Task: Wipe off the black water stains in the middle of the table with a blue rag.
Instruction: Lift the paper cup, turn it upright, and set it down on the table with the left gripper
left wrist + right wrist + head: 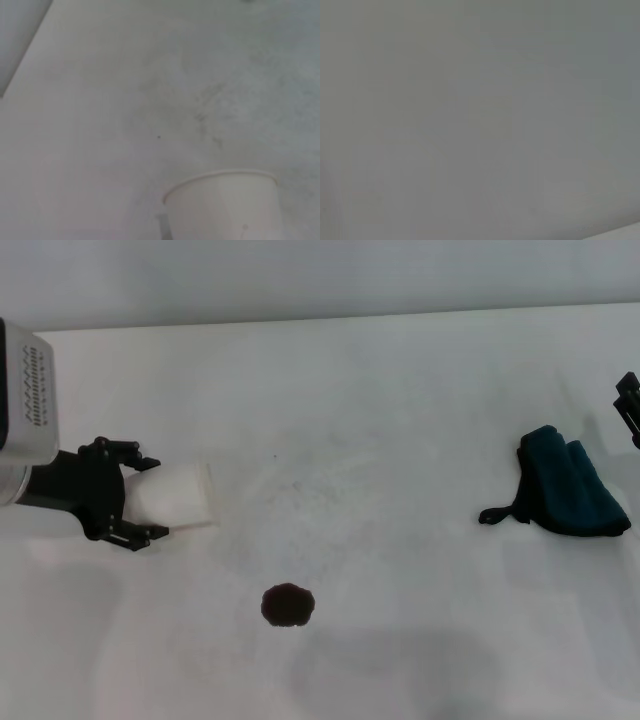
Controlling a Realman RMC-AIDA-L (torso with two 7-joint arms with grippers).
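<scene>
The black water stain (288, 605) is a small roundish dark blot on the white table (380, 390), near the front middle. The blue rag (570, 485) lies in thick folds at the right, its black loop pointing left. My left gripper (155, 497) is at the left, left of and beyond the stain, with its black fingers (125, 452) open around a white cup (175, 495). The cup also shows in the left wrist view (225, 205). My right gripper (628, 405) shows only partly at the right edge, just beyond the rag.
Faint grey smudges (300, 480) mark the middle of the table. The table's far edge meets a grey wall (300, 280). The right wrist view shows only a plain grey surface.
</scene>
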